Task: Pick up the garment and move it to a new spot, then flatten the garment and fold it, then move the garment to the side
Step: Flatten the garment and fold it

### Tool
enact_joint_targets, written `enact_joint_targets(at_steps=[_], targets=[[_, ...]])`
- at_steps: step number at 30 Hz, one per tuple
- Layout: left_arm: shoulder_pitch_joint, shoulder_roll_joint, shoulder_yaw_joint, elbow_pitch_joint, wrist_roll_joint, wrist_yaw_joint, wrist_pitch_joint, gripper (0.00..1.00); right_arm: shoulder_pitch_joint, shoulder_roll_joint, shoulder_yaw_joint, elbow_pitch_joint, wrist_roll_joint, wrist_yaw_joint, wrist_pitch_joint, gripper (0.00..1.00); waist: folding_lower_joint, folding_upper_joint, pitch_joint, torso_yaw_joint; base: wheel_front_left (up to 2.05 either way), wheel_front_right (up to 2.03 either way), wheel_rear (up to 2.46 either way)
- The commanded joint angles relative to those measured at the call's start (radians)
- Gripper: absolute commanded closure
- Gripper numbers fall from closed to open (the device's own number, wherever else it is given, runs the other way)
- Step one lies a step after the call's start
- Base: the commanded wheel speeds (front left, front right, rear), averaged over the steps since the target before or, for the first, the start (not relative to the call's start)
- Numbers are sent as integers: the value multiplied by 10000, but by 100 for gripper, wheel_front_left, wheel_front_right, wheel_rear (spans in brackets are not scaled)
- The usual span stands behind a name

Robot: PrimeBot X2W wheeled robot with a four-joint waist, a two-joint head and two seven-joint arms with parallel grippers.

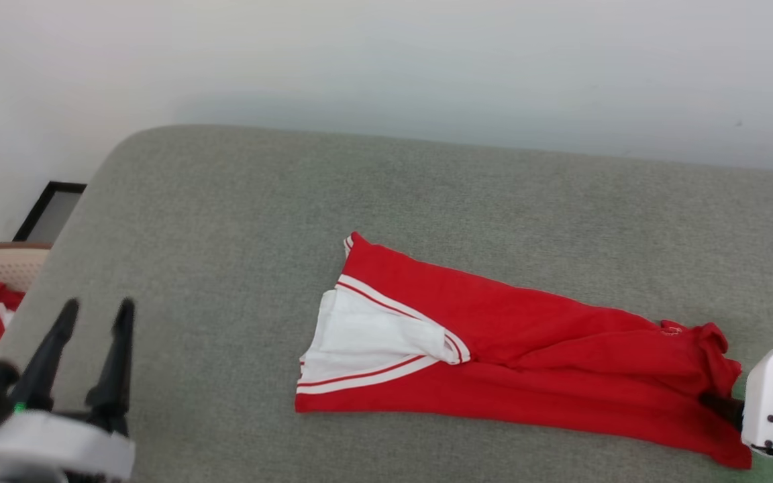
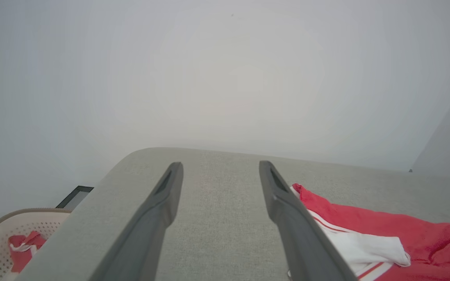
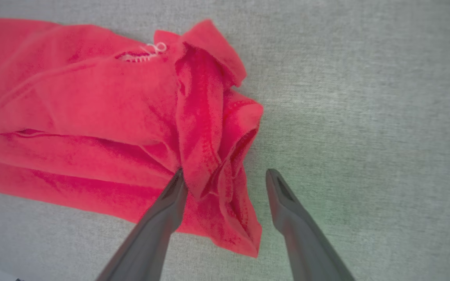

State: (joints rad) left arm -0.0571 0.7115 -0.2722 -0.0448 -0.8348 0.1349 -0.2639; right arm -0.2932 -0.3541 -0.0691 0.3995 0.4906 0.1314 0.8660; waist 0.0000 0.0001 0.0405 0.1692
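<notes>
The left gripper (image 1: pixel 98 307) has two long, tapering dark fingers (image 1: pixel 115 362) on a pale grey cuff (image 1: pixel 58 449) with a small green light (image 1: pixel 19 407). The right gripper (image 3: pixel 227 175) has matching fingers and a boxy white housing (image 1: pixel 772 392).

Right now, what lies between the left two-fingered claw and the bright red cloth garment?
Nothing but a bare stretch of the grey upholstered surface separates the open, dark-fingered left gripper from the bright red, white-banded fabric garment, as the head view shows.
</notes>
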Motion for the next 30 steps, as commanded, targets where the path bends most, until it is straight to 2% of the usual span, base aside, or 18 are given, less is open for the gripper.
enact_joint_targets(at_steps=[1,6,7,8,12,17,22,30], targets=[[365,-298,425,-4,329,-243,7,0,-116,66,25,214,-11,-17,-57,0,0,-1,36,66,0,0,0],[1242,-1558,1936,63,1287,-1245,6,0,-416,122,350,1120,25,-17,-307,0,0,-1,111,235,0,0,0],[1362,-1712,2149,72,1542,-1398,6,0,-470,102,506,1244,92,-17,-384,8,0,-1,137,263,0,0,0],[1433,-1931,2375,74,1712,-1542,6,0,-552,51,606,1413,150,-17,-484,99,0,-1,153,286,0,0,0],[1702,-2735,3076,68,2299,-2001,6,0,-797,-22,1122,1982,521,-17,-762,100,0,-1,240,391,0,0,0],[1813,-3370,3629,100,2765,-2413,6,0,-1234,-269,1572,2400,988,-17,-1109,100,0,-1,301,521,0,0,0],[1819,-3749,3956,119,2942,-2585,5,0,-1446,-793,1820,2585,1539,-18,-1304,100,0,-1,328,587,0,0,0],[1819,-3934,4190,47,3082,-2656,5,0,-1723,-1828,1487,3051,1702,-18,-1756,100,0,-1,421,476,0,0,0]])
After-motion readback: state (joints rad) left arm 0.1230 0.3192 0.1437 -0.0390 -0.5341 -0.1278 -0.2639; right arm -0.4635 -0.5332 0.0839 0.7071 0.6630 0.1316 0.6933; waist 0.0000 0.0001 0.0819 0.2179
